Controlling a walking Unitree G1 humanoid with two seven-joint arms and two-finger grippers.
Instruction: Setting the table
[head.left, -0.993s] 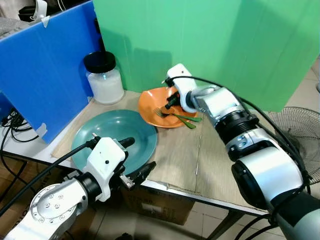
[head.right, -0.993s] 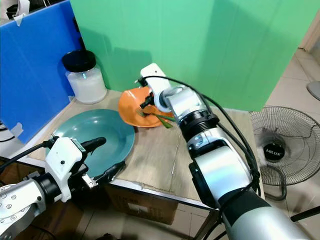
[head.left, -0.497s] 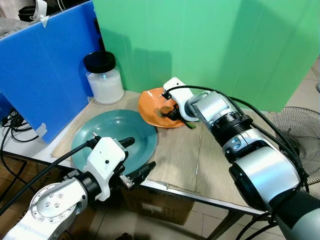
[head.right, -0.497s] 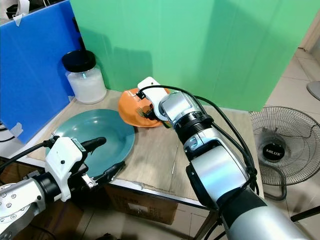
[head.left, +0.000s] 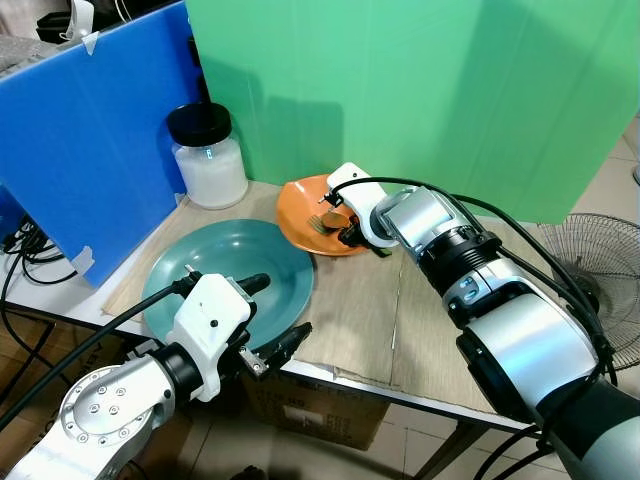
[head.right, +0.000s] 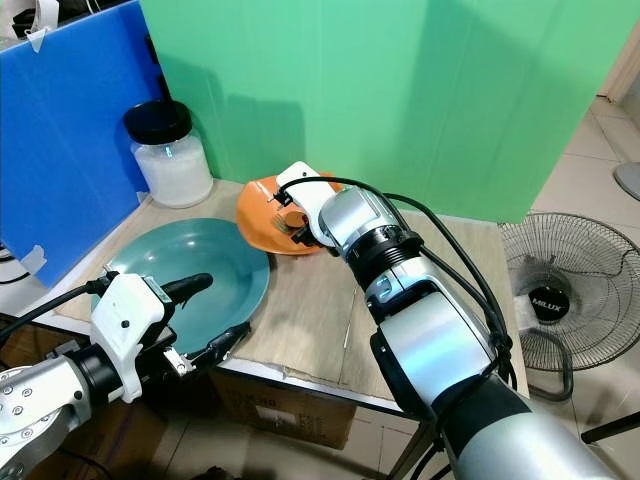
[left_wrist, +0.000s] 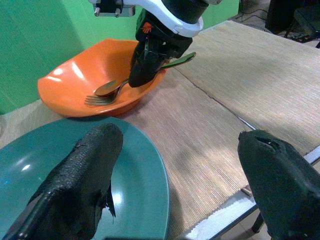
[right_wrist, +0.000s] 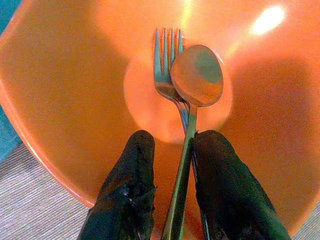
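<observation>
An orange bowl (head.left: 300, 205) stands at the back of the table with a spoon (right_wrist: 197, 70) and a fork (right_wrist: 165, 60) lying in it, their green handles over the rim. My right gripper (right_wrist: 177, 140) reaches into the bowl. Its fingers are narrowly apart on either side of the spoon handle, with a thin gap showing. A large teal plate (head.left: 215, 260) lies in front of the bowl. My left gripper (head.left: 275, 312) hovers open over the plate's near rim and holds nothing.
A wood-grain sheet (head.left: 360, 310) covers the table. A white jar with a black lid (head.left: 208, 155) stands at the back left. A blue board (head.left: 90, 130) and a green board (head.left: 420, 90) wall the back. A fan (head.left: 590, 250) stands on the floor to the right.
My right gripper has come down from above the bowl's far rim to sit around the cutlery handles. The left arm has stayed still.
</observation>
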